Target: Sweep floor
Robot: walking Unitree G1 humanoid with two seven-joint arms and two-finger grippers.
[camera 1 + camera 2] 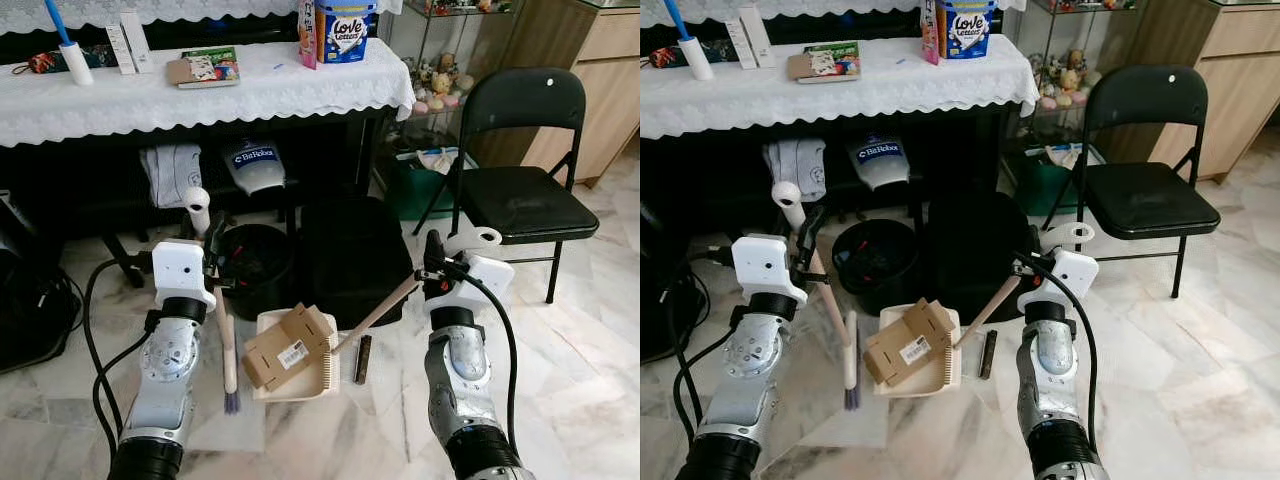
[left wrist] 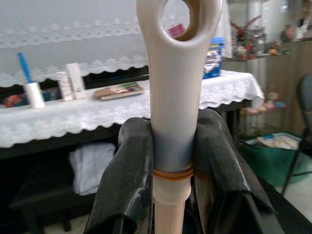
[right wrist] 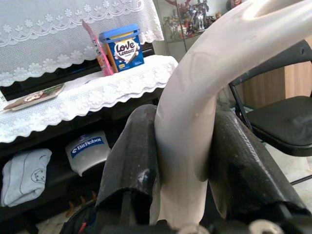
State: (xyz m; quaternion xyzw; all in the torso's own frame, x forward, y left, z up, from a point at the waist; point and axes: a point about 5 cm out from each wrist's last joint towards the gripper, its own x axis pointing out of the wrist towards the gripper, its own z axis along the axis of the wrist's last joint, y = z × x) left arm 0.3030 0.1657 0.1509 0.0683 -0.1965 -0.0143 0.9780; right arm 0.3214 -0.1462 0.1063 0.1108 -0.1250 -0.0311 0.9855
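Observation:
My left gripper (image 1: 213, 242) is shut on the cream handle of a small brush (image 1: 228, 345), just below the handle's ring (image 2: 175, 97). The brush hangs upright, with its purple bristles (image 1: 231, 402) at the marble floor. My right gripper (image 1: 436, 256) is shut on the curved top of the dustpan's long handle (image 3: 195, 107). The cream dustpan (image 1: 322, 372) rests on the floor between my arms. A crumpled cardboard box (image 1: 288, 346) lies in it. A small dark piece (image 1: 363, 358) lies on the floor just right of the pan.
A black bin (image 1: 255, 265) and a black case (image 1: 350, 255) stand just beyond the dustpan, under a table with a white lace cloth (image 1: 200, 95). A black folding chair (image 1: 520, 200) is at the right. A dark bag and cables (image 1: 35, 310) lie at the left.

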